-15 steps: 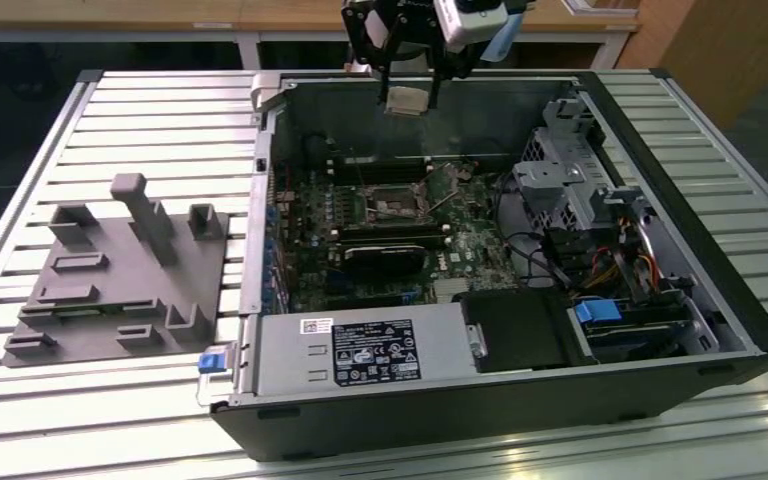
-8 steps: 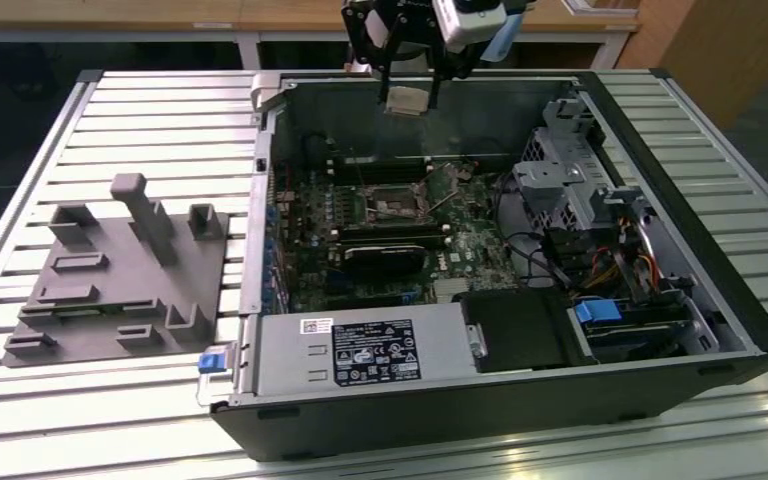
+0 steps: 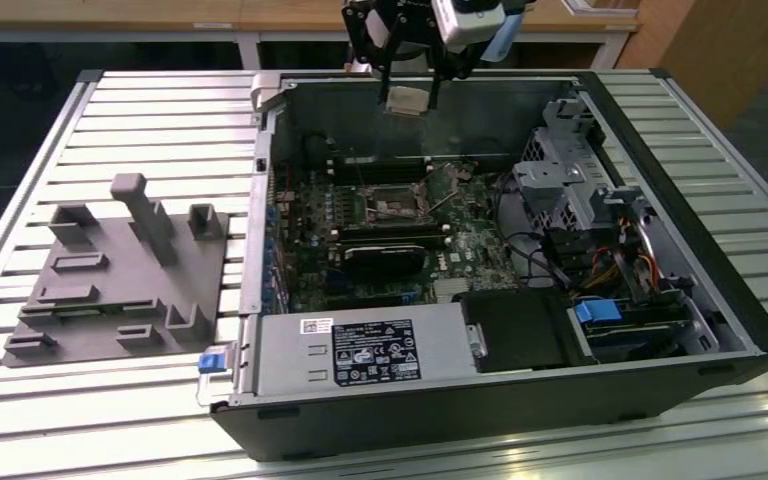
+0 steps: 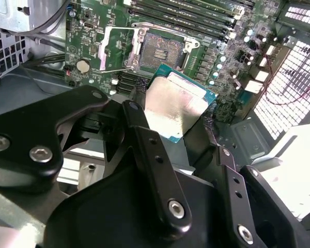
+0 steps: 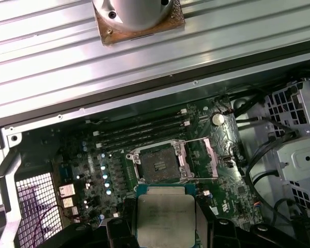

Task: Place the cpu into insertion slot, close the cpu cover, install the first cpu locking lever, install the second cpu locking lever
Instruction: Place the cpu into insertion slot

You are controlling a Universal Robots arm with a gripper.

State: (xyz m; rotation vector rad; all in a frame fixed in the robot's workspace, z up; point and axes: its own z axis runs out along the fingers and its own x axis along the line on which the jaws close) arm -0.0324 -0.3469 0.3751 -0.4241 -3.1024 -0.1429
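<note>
My gripper [image 3: 411, 96] hangs above the far rim of the open computer case, shut on the cpu [image 3: 408, 100], a flat square chip with a silver-grey top. In both wrist views the cpu [image 4: 178, 106] [image 5: 165, 214] sits between the black fingers [image 4: 137, 124], held by two opposite edges. The insertion slot [image 3: 391, 206] [image 4: 163, 49] [image 5: 157, 164] lies on the green motherboard below, its dark pin field bare. The cpu cover [image 4: 116, 47] [image 5: 212, 155] stands swung open beside the slot. The chip is well above the board and touches nothing else.
The case [image 3: 704, 330] lies on a slatted metal table [image 3: 157, 100]. A grey fixture block [image 3: 117, 270] sits at the exterior view's left. Inside are a black rectangular block [image 3: 384, 260], long memory slots [image 5: 144, 129], a drive cage [image 3: 578, 180], cables and a labelled power supply [image 3: 344, 350].
</note>
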